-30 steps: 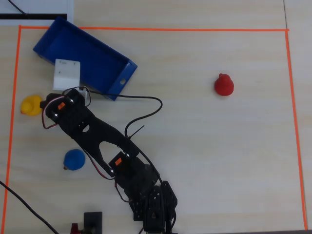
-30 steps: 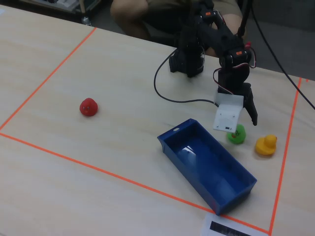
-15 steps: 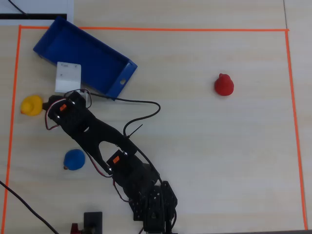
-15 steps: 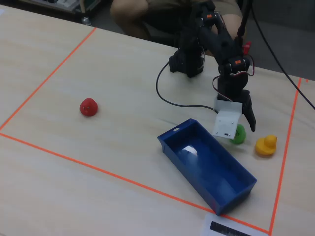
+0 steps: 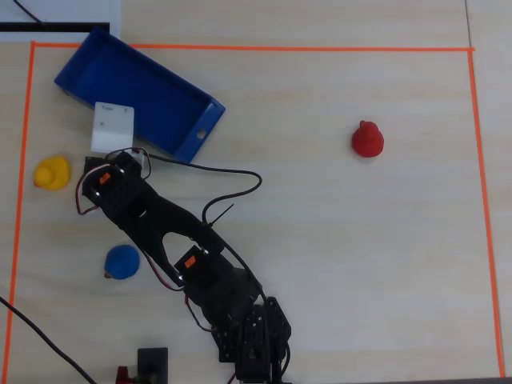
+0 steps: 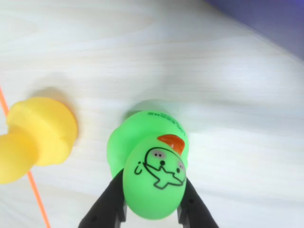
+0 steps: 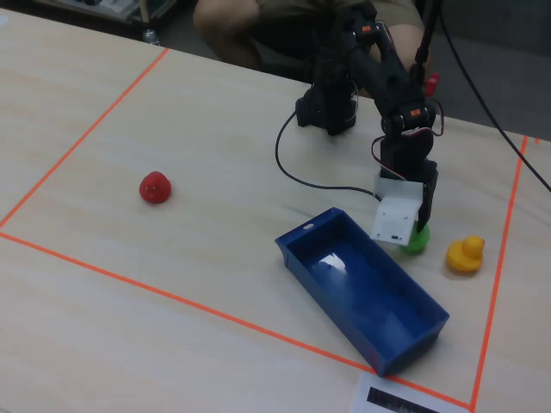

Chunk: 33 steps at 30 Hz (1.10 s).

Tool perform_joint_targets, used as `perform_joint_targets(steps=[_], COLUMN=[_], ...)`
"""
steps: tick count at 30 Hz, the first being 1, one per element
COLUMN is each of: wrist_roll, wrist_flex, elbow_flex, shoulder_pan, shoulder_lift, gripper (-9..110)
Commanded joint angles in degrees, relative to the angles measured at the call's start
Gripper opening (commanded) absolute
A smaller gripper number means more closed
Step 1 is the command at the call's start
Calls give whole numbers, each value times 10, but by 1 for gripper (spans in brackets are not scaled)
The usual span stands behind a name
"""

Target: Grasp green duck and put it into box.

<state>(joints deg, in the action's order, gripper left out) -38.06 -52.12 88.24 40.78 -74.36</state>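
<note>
The green duck fills the bottom middle of the wrist view, face up, with its orange-red beak showing. My gripper is shut on it, one black finger on each side of its head. In the fixed view the green duck peeks out under the gripper, low over the table, just beyond the far long wall of the dark blue box. In the overhead view the gripper hides the duck, just below the box.
A yellow duck sits close to the gripper near the orange tape border; it also shows in the wrist view. A blue duck lies beside the arm. A red duck sits far off.
</note>
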Motion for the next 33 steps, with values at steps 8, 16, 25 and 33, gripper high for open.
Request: perform_joint_targets(steps=[8,16,25,33], wrist_roll=[14,-21,-40,-73], wrist_flex=[-130,76,92,-5], elbow_flex=[-267,-192,-282,-314], shoulder_pan=[-96,-184,-226,-225], shoulder_lift=[-112,-57,70,79], gripper=[0,0,0,18])
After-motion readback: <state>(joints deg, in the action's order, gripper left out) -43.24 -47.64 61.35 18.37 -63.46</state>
